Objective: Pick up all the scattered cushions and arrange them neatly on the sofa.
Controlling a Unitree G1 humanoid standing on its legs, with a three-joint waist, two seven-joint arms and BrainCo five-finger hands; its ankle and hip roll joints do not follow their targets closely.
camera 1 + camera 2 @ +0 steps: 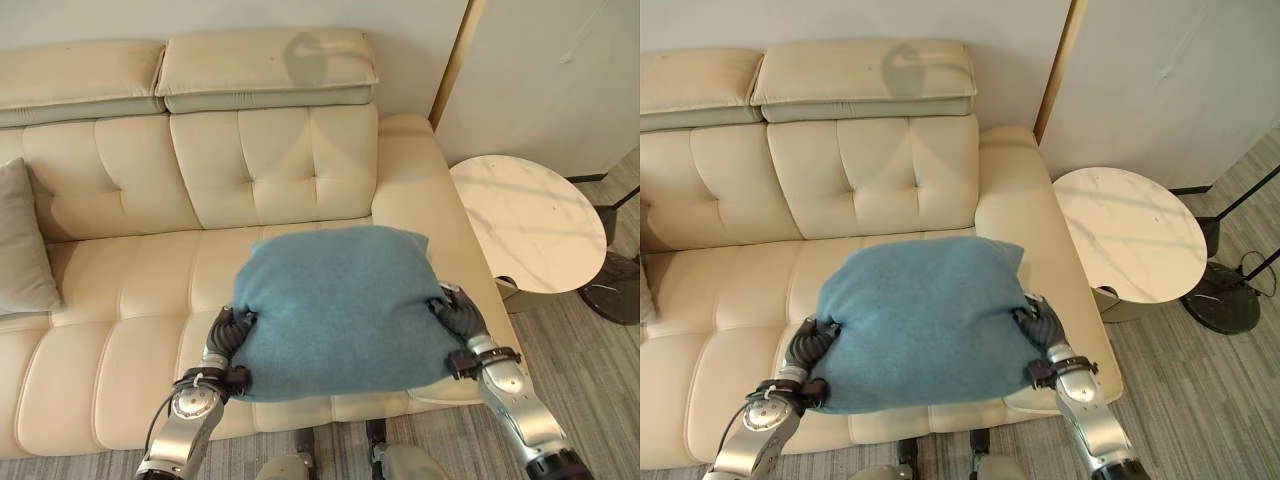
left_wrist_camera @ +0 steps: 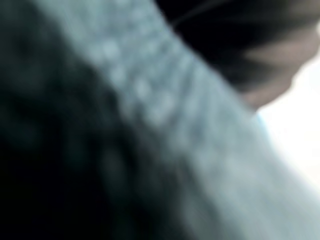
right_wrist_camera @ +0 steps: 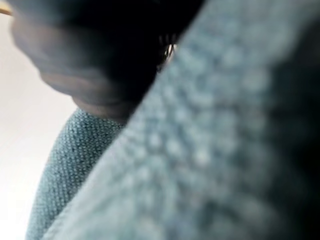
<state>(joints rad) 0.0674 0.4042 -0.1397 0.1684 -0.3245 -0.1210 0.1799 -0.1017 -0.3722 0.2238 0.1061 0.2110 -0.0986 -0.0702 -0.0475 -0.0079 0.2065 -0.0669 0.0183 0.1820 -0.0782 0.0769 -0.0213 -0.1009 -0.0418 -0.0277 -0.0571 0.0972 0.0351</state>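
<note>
A blue cushion (image 1: 340, 305) hangs in front of me above the right seat of the cream leather sofa (image 1: 130, 290). My left hand (image 1: 225, 340) grips its left edge and my right hand (image 1: 460, 318) grips its right edge, with the cloth dimpled where the fingers dig in. Both wrist views look from very close at the blue weave (image 2: 165, 100) (image 3: 200, 150), with a dark blurred part of the hand against it. A grey cushion (image 1: 20, 240) leans upright against the sofa's back at the far left.
A round white marble side table (image 1: 530, 220) stands just right of the sofa's arm. A dark lamp base (image 1: 615, 290) and its thin pole sit on the grey floor beyond it. The wall runs behind the sofa.
</note>
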